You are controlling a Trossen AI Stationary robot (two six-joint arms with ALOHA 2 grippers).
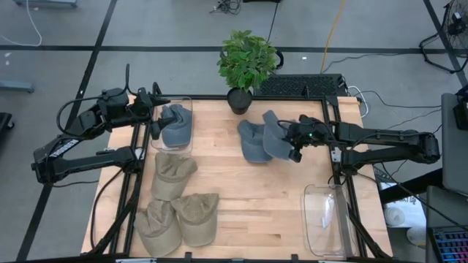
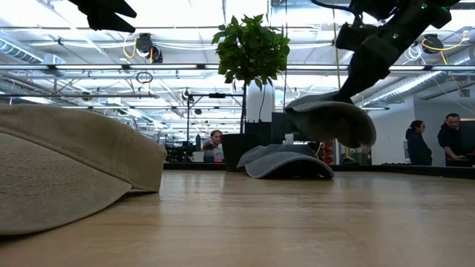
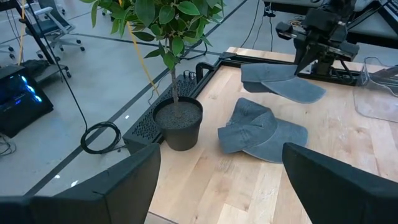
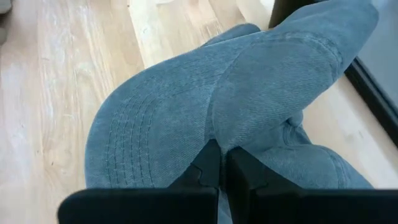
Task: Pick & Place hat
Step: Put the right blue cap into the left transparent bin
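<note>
Blue cap is off the table, pinched in the right gripper, fingers closed on the fabric; low view shows it hanging clear above the wood. It sits right of table centre, at about 3 o'clock from a second blue cap lying flat on the boards, the two overlapping from above. Third blue cap lies in the clear bin at the table's left rear, with the left gripper up beside that bin's left edge, fingers spread and holding nothing. Three tan caps are clustered at 7 o'clock on the table, pale wood planks. Another clear bin sits at 4 o'clock near the right edge. Potted plant at 12 o'clock on the rear edge. Beyond the table: open workshop, ceiling strip lights, people standing at far right.
</note>
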